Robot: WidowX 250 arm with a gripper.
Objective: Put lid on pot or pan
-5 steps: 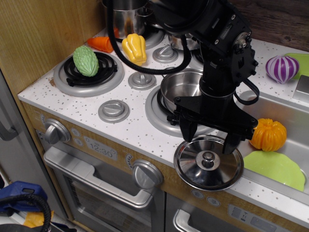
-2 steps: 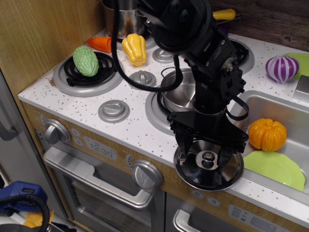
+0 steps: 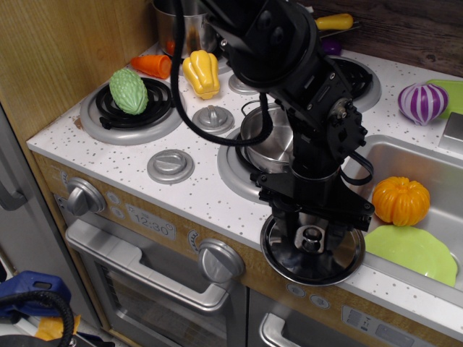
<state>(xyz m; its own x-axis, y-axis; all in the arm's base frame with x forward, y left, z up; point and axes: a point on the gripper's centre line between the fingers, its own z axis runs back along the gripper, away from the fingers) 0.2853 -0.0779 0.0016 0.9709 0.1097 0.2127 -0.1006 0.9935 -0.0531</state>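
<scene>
The lid [image 3: 312, 262], a round shiny steel disc with a small central knob [image 3: 312, 236], lies flat on the counter's front edge. My black gripper [image 3: 312, 230] is lowered straight over it, fingers [image 3: 284, 225] standing on either side of the knob with a gap showing. The small shallow steel pot [image 3: 268, 137] sits on the front right burner [image 3: 235, 168] just behind the gripper, partly hidden by my arm.
An orange pumpkin [image 3: 401, 201] and a green plate [image 3: 414, 250] lie in the sink to the right. A green gourd [image 3: 129, 91], yellow pepper [image 3: 201, 73], carrot [image 3: 150, 65] and tall steel stockpot [image 3: 177, 25] stand at the back left. A purple onion [image 3: 422, 103] lies back right.
My gripper has come down from just above the lid until its fingers straddle the knob. The lid and pot have not moved.
</scene>
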